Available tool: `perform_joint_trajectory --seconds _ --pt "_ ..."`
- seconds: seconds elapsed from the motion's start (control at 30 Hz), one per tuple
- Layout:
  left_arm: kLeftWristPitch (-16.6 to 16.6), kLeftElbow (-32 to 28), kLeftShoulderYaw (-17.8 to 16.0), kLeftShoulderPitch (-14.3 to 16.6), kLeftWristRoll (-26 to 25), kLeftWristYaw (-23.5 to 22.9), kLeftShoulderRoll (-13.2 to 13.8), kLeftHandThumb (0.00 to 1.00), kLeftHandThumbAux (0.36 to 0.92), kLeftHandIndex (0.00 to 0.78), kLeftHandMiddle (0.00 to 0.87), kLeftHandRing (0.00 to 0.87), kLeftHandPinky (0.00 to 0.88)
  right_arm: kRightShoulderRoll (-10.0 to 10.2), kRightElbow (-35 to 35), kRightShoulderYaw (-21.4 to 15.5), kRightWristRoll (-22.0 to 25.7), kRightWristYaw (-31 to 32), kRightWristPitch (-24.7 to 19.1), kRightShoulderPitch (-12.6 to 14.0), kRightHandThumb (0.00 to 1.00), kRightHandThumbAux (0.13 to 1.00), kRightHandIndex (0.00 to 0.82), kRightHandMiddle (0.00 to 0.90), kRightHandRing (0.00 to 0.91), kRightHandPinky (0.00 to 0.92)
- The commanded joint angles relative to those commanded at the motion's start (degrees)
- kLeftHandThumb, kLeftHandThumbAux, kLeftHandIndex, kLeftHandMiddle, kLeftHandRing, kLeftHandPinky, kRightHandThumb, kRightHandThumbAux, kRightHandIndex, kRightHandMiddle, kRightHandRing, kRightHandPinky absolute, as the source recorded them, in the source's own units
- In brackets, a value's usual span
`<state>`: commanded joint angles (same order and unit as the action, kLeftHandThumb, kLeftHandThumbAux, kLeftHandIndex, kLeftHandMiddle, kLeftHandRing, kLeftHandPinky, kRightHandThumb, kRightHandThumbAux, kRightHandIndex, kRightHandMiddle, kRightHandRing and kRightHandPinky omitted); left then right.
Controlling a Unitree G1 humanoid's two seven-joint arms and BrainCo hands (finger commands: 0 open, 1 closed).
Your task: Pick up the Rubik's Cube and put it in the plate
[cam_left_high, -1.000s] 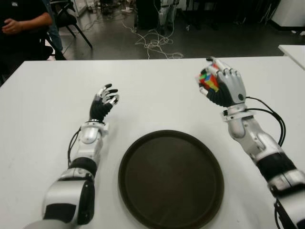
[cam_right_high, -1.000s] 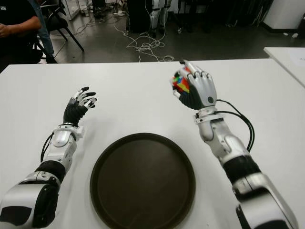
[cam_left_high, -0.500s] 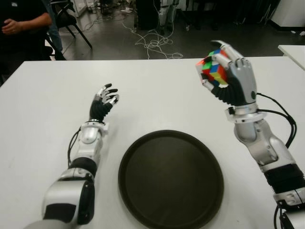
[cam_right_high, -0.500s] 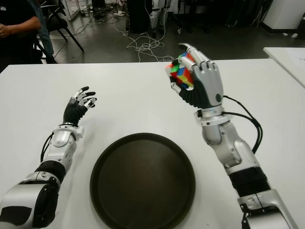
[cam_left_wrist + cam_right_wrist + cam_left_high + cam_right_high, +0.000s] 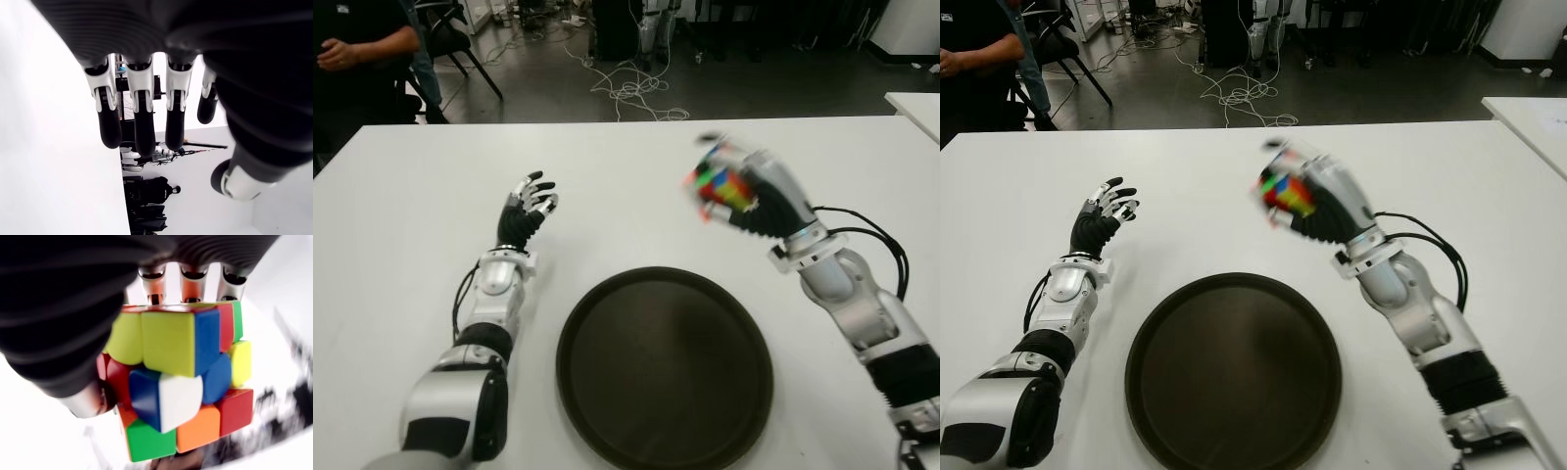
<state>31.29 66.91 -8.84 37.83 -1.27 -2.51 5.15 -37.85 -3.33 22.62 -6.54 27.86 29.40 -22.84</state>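
Note:
My right hand [image 5: 744, 191] is shut on the multicoloured Rubik's Cube [image 5: 720, 189], held in the air above the white table [image 5: 626, 166], just beyond the far right rim of the dark round plate [image 5: 664, 365]. In the right wrist view the cube [image 5: 181, 382] fills the palm with fingers [image 5: 188, 281] curled over its far side. The plate holds nothing. My left hand [image 5: 527, 213] shows to the left of the plate, fingers spread and holding nothing, as the left wrist view fingers [image 5: 142, 122] confirm.
A seated person [image 5: 357, 59] is past the table's far left corner, with chairs beside. Cables [image 5: 631, 93] lie on the floor beyond the far edge. A second white table's corner [image 5: 915, 108] shows at the right.
My right hand has swung leftward with the cube, from over the table's far right toward the plate's far rim. The left hand has not moved.

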Motion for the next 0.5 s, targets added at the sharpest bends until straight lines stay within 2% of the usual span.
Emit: perform_joint_trajectory --seconds 0.07,0.13,0.33,0.5 --pt "0.0 0.0 0.2 0.1 0.2 0.1 0.1 0.300 0.695 0.170 0.267 0.266 0.277 -1.3 0.8 0.4 3.1 5.5 -1.4 -0.8 0.695 0.731 0.425 0.620 0.626 0.609" --pt "0.1 0.0 0.3 0.0 0.4 0.1 0.2 0.296 0.696 0.170 0.266 0.266 0.278 -1.6 1.2 0.5 6.3 9.6 -2.4 -1.2 0.694 0.732 0.425 0.619 0.623 0.600" --pt "0.2 0.0 0.2 0.1 0.2 0.1 0.1 0.294 0.700 0.169 0.265 0.267 0.275 -1.2 1.0 -0.5 11.9 16.6 -3.1 -1.6 0.694 0.733 0.423 0.590 0.596 0.565" --pt "0.4 -0.2 0.0 0.0 0.0 0.2 -0.1 0.298 0.702 0.170 0.260 0.261 0.274 -0.1 -1.6 -1.9 17.4 23.4 -4.0 -2.4 0.695 0.732 0.423 0.590 0.600 0.577"
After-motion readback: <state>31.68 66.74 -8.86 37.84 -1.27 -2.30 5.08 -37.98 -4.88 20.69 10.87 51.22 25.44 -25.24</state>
